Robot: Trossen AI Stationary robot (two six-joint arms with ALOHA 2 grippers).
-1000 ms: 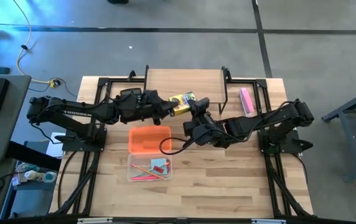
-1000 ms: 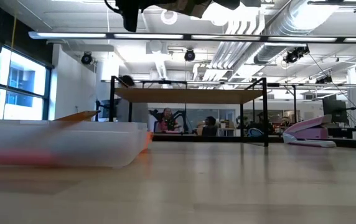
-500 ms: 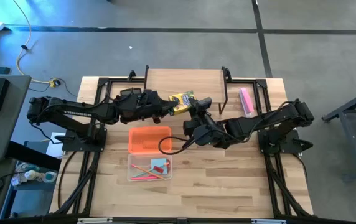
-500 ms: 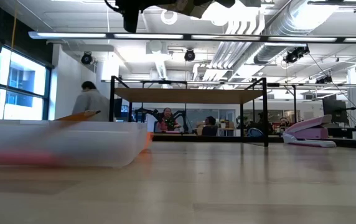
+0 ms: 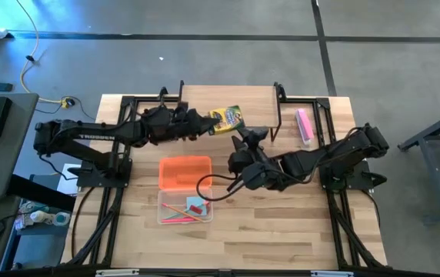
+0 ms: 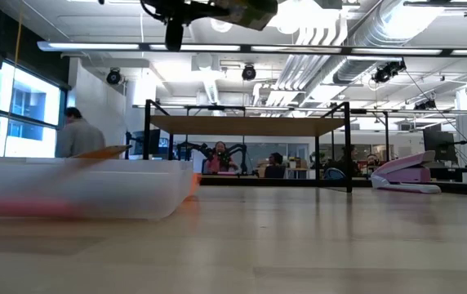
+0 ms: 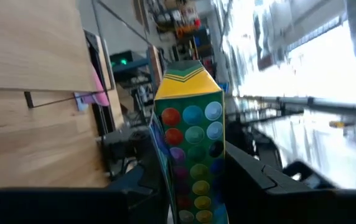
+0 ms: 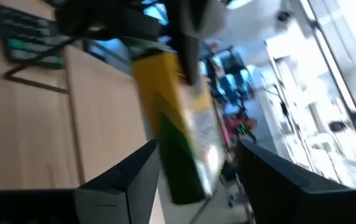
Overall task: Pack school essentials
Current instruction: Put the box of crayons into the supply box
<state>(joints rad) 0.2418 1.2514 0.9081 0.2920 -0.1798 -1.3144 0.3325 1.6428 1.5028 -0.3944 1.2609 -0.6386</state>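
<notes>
Handover in mid-air above the wooden tabletop [image 5: 281, 223]: the left pincer [image 5: 201, 123] gripped the small yellow-green cardboard crayon box [image 5: 225, 119] by its flat sides, the right pincer [image 5: 252, 136] spread wide, empty, just beside; light, crushable, probably best held gently.

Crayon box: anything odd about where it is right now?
Yes. The crayon box is in mid-air, clamped in the left gripper over the table's far side, not in the clear bin. The right gripper is open beside it.
</notes>
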